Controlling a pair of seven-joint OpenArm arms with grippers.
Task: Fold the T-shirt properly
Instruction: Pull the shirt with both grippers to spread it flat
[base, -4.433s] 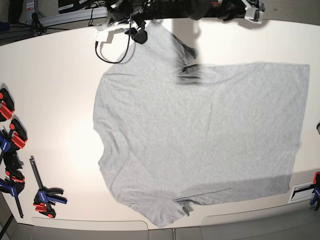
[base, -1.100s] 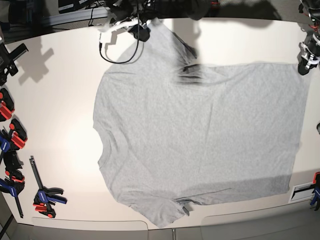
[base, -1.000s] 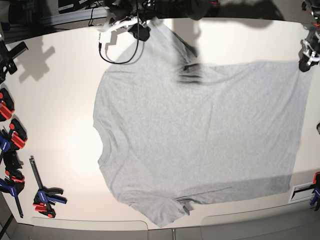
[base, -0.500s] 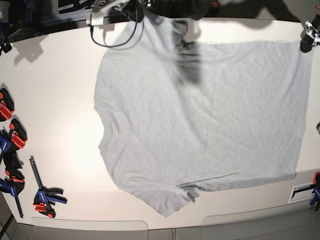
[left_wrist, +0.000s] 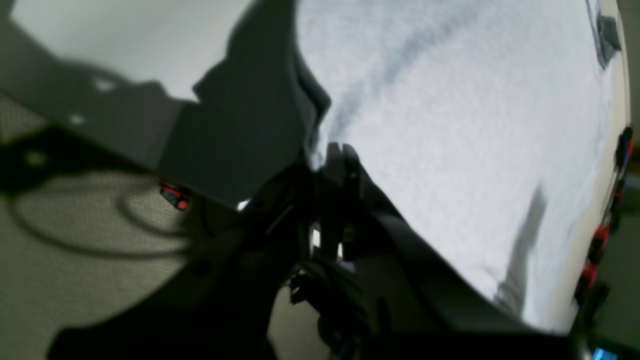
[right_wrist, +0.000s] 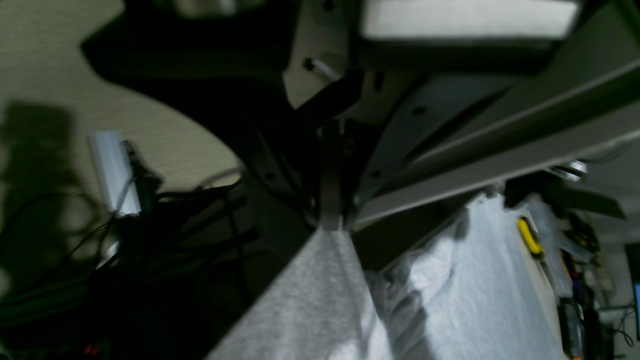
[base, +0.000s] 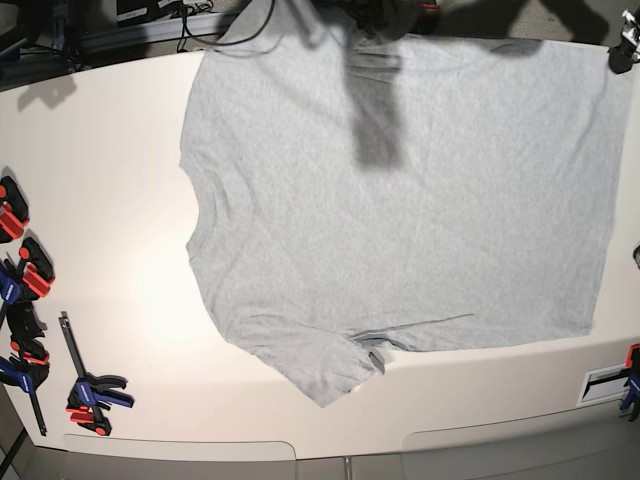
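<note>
Grey T-shirt (base: 400, 210) had slid toward the table's (base: 100, 200) far edge since a second back; I had left gripper (left_wrist: 334, 150) and right gripper (right_wrist: 331, 222) both clamped on its far edge, pre-fold straightening.

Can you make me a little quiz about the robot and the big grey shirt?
1. True or false: the T-shirt lies with its neck toward the left of the base view.
2. The left gripper is: A) open above the shirt, B) shut on the shirt's edge, C) holding a clamp.
3. Fill in: the red and blue clamps lie on the ______, beside the shirt.

Key: 1 true; 2 B; 3 table.
</note>
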